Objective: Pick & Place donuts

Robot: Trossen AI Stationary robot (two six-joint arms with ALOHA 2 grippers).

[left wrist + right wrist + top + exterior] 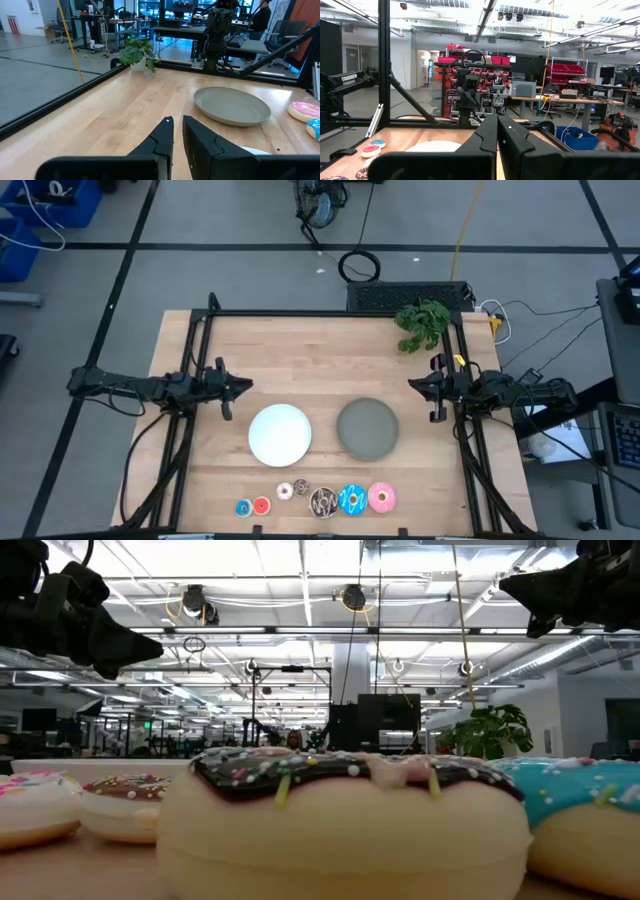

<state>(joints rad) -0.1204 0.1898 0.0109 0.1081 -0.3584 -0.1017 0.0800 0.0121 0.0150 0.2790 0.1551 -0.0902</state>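
Pink donut [303, 111] shows past left tool [177, 125], fingers slightly apart; right tool [497, 131] together.

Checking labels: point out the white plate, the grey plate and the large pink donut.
white plate [279, 434], high view, bare centre.
grey plate [367, 428], high view, bare centre.
large pink donut [382, 498], high view, icing ring.

Grey floor [250, 220], red shelving [470, 62], bright ceiling lights [300, 560].
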